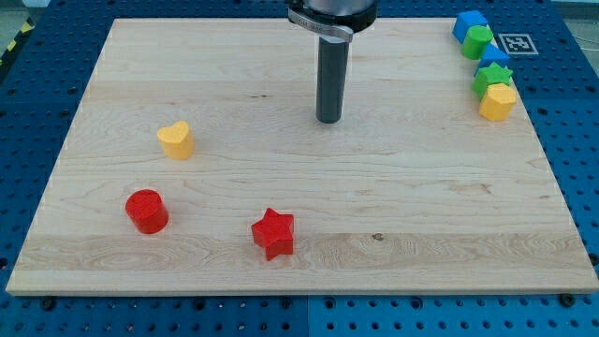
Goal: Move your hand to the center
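Note:
My tip (328,120) stands on the wooden board (421,206), a little above its middle, touching no block. A yellow heart block (176,140) lies far to the tip's left. A red cylinder (146,211) and a red star (273,233) lie near the view's bottom left, well below the tip. At the view's top right a tight column of blocks runs down the board's edge: a blue block (469,23), a green block (480,41), another blue block (497,55), a green star (492,78) and a yellow block (497,101).
The board rests on a blue perforated table (571,112). A black and white marker tag (517,43) sits just off the board's top right corner. The arm's dark mount (332,14) hangs at the view's top centre.

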`<act>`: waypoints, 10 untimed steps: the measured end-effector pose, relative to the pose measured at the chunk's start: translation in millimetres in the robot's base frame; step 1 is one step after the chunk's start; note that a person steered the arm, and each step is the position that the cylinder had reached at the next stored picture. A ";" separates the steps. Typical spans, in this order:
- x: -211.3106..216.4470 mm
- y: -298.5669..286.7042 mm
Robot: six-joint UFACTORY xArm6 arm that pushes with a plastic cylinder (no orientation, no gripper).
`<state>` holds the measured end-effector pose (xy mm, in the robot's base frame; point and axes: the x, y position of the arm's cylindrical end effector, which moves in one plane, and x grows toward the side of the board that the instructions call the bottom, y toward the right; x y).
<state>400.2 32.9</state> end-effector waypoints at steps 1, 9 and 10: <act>0.0 0.0; -1.1 -7.7; -1.1 -11.4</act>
<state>399.1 21.5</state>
